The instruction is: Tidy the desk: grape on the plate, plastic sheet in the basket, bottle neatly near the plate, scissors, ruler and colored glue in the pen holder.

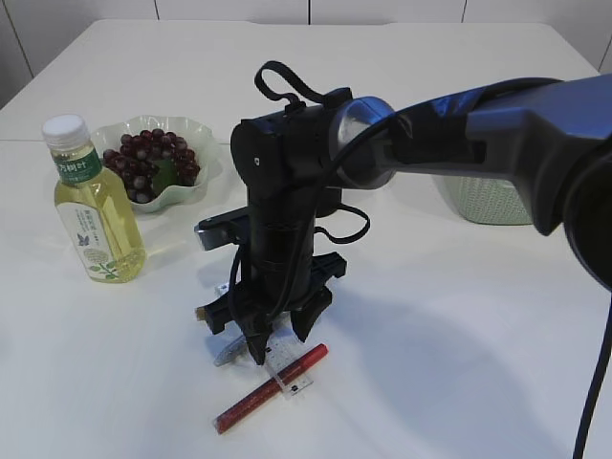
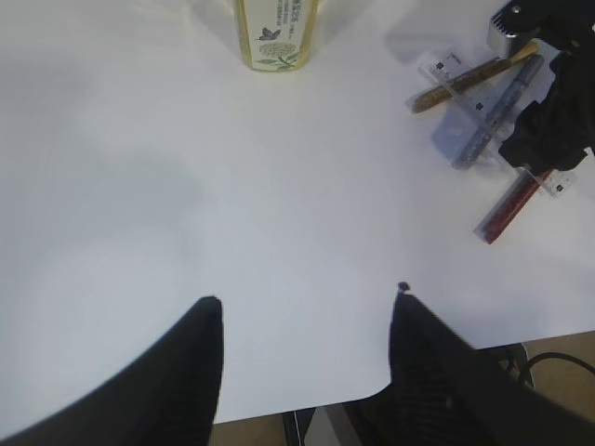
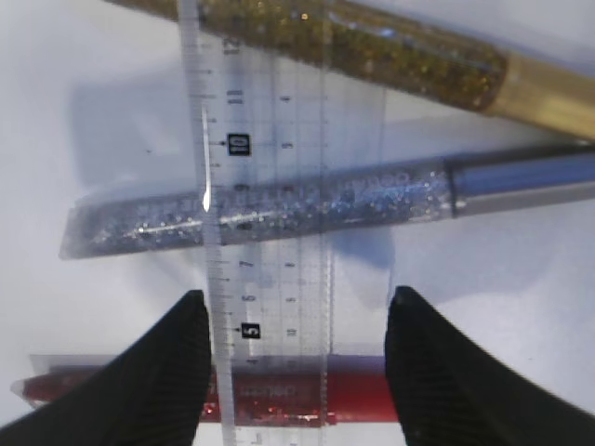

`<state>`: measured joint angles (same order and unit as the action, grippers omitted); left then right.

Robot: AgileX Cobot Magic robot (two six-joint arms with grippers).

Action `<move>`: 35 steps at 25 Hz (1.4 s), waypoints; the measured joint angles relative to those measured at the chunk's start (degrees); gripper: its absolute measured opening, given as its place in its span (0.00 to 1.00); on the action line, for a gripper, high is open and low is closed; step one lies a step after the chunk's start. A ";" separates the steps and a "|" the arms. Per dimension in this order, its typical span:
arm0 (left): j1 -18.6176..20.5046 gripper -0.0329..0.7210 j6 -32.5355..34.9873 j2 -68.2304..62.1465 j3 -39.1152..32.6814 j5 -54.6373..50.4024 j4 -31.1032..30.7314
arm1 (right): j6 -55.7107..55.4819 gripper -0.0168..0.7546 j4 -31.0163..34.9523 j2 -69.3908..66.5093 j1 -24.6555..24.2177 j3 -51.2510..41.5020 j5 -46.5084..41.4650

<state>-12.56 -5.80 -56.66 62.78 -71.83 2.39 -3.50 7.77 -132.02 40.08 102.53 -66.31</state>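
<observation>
Basket [image 1: 488, 203]: pale green, mostly hidden behind the right arm in the exterior view; only its lower part shows.
Bottle [image 2: 277, 35]: top cut off by the upper edge of the left wrist view.
Ruler [image 3: 265, 232]: clear, both ends run out of the right wrist view.
Gold glue stick [image 3: 372, 46]: cut off at the top and right edges.
Red glue stick [image 3: 279, 398]: partly covered by the dark fingers [image 3: 158, 381].
Scissors, pen holder: cannot be made out anywhere.

A clear ruler [image 3: 270, 232] lies across gold [image 3: 353, 42], silver [image 3: 260, 214] and red glitter glue tubes [image 3: 279, 398] on the white surface [image 3: 502, 279]; the right pincer [image 3: 296, 372] stands spread above the red one.
</observation>
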 joint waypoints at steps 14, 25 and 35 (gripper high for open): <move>0.00 0.60 0.00 0.00 0.00 0.00 0.00 | -1.96 0.63 -2.17 0.00 1.36 0.00 0.93; 0.00 0.60 0.12 0.00 0.00 0.00 0.00 | -2.58 0.63 -3.92 -0.76 1.36 0.11 1.06; 0.00 0.60 0.12 0.00 0.00 0.00 0.00 | -2.58 0.63 -3.95 -1.74 1.36 2.88 -0.70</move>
<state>-12.56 -5.68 -56.66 62.78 -71.83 2.39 -6.09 3.82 -133.75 41.44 105.41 -67.01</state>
